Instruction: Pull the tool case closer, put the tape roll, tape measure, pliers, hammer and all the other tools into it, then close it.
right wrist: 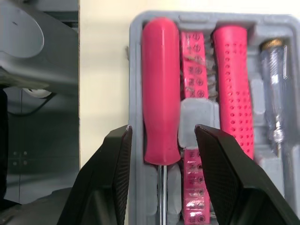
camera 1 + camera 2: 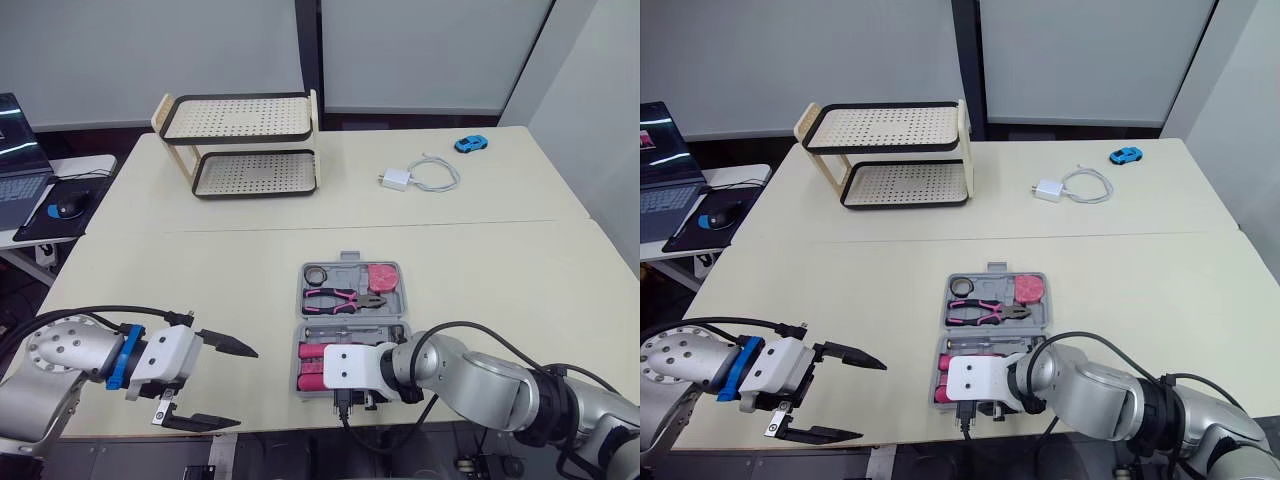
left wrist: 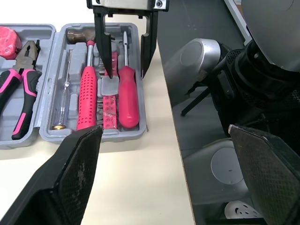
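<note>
The tool case is lying open on the counter, close to the near edge and in front of the right arm. In its far half the tape roll, the tape measure and the pliers are being held in their moulded slots. In the near half the hammer, a red-handled screwdriver, a clear-handled tester and a strip of bits are being kept side by side.

The right gripper is being held over the near half of the case. Its fingers are spread apart, one on each side of the screwdriver handle, and nothing is being grasped. Whether they are touching the handle cannot be told.

The left gripper is being held to the left of the case, well apart from it, by the counter's near edge. Its fingers are released wide and empty.

A two-tier rack, a charger with its cable and a blue toy car are being left at the far side of the counter.
</note>
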`<state>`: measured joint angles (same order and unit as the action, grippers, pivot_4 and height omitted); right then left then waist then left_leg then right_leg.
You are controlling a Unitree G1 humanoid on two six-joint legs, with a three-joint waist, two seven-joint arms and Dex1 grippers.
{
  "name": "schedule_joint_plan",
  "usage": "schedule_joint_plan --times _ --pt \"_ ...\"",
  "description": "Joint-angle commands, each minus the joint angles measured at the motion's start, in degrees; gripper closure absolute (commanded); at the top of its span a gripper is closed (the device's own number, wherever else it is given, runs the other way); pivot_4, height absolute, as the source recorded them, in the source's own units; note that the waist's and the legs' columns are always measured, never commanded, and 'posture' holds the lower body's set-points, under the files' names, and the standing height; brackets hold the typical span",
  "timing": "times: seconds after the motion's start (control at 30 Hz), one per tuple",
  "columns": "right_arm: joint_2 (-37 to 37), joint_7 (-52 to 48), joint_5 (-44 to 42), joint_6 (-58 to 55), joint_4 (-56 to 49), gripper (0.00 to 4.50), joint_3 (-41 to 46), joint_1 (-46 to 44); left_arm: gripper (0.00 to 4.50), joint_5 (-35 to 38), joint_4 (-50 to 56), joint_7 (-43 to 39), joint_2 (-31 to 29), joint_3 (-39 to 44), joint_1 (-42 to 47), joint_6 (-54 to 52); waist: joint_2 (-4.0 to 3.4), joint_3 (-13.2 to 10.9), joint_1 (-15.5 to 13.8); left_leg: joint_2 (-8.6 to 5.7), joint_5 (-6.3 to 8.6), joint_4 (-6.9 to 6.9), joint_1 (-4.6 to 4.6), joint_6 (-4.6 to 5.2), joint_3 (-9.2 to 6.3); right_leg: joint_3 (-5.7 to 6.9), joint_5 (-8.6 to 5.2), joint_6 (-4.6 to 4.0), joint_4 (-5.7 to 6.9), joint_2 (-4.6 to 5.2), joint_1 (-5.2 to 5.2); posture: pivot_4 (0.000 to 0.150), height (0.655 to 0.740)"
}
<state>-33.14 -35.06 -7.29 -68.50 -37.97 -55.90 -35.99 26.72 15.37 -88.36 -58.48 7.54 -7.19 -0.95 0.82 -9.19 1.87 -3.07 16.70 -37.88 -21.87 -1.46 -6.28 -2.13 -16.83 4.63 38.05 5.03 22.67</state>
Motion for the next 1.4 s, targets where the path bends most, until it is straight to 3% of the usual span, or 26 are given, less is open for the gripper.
schedule_joint_plan --times 0.03,0.33,0.43,0.6,1.4 --pt "0.72 -0.70 -0.95 -0.94 -2.81 2.22 2.07 -1.35 0.00 0.36 0.36 -0.34 -0.25 0.10 0.16 0.41 0.00 0.00 0.00 0.00 0.00 0.00 0.00 0.00 0.00 0.00 0.00 0.00 0.00 0.00 0.00 0.150 0.7400" --pt "1.75 -0.53 -2.40 -3.15 -3.82 2.22 3.43 -3.01 0.00 0.31 0.14 -0.28 -0.29 -0.09 0.45 0.65 0.00 0.00 0.00 0.00 0.00 0.00 0.00 0.00 0.00 0.00 0.00 0.00 0.00 0.00 0.00 0.150 0.7400" --pt "1.99 -0.31 -2.78 -3.50 -3.86 2.80 3.84 -2.96 0.00 0.30 0.01 -0.27 -0.22 -0.21 0.70 0.66 0.00 0.00 0.00 0.00 0.00 0.00 0.00 0.00 0.01 0.00 0.00 0.00 0.00 0.00 0.00 0.150 0.7400" --pt "1.68 -0.16 -3.42 -3.33 -3.47 4.48 3.53 -2.69 0.00 0.31 -0.07 -0.28 -0.20 -0.45 1.13 0.51 0.00 0.00 0.00 0.00 0.00 0.00 0.00 0.00 0.00 0.00 0.00 0.00 0.00 0.00 0.01 0.150 0.7400" --pt "0.75 1.38 0.40 2.24 1.44 4.48 -0.98 1.78 0.00 0.30 0.24 -0.14 -0.55 -0.38 1.28 -0.23 0.00 0.00 0.00 0.00 0.00 0.00 0.01 0.00 0.01 0.00 0.00 0.00 0.01 0.00 0.00 0.150 0.7400"
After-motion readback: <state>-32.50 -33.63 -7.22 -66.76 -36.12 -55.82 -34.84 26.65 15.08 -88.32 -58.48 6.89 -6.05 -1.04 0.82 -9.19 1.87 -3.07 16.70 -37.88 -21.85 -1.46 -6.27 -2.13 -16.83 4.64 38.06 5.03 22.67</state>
